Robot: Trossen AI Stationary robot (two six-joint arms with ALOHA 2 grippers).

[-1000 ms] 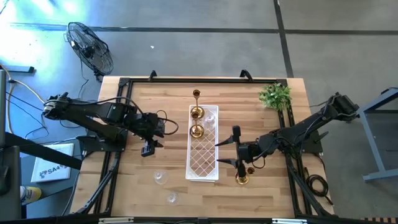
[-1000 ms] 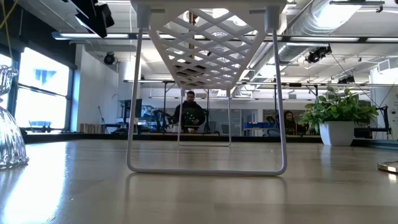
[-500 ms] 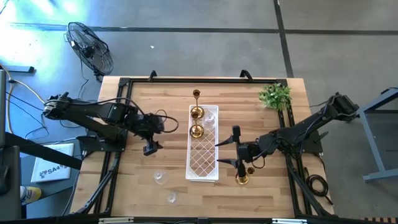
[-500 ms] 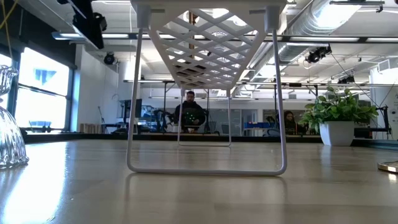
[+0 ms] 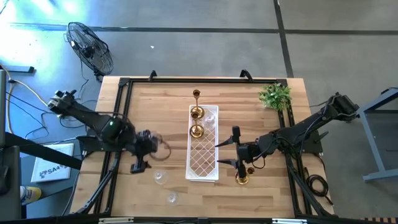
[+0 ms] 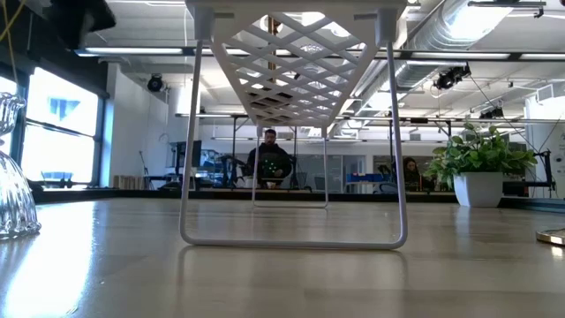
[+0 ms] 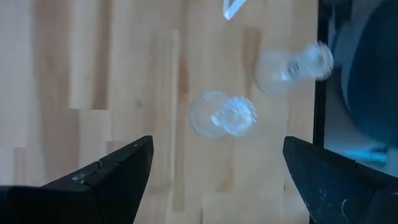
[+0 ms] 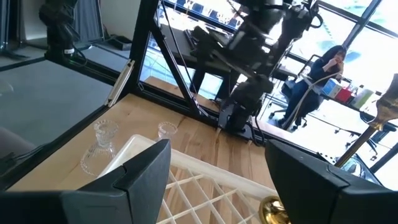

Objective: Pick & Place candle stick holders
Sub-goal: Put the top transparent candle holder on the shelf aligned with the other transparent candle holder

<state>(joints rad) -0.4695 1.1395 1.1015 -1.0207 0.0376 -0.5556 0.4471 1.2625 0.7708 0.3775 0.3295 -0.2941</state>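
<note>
Wooden tabletop (image 5: 155, 112), high view: white tray (image 5: 203, 146) at centre carries two brass holders (image 5: 196, 122); the top of one shows past its 12 o'clock end. Right pincer (image 5: 234, 149), fingers spread, empty, sits beside a brass holder (image 5: 242, 179). Left pincer (image 5: 135, 167) hovers near two glass holders (image 5: 160, 178).

Left wrist view: fingers (image 7: 106, 174) wide apart, empty, above both glass holders.

2 brass holders (image 5: 196, 122) on the tray (image 5: 203, 163); 2 glass holders (image 5: 160, 178) lie left.
</note>
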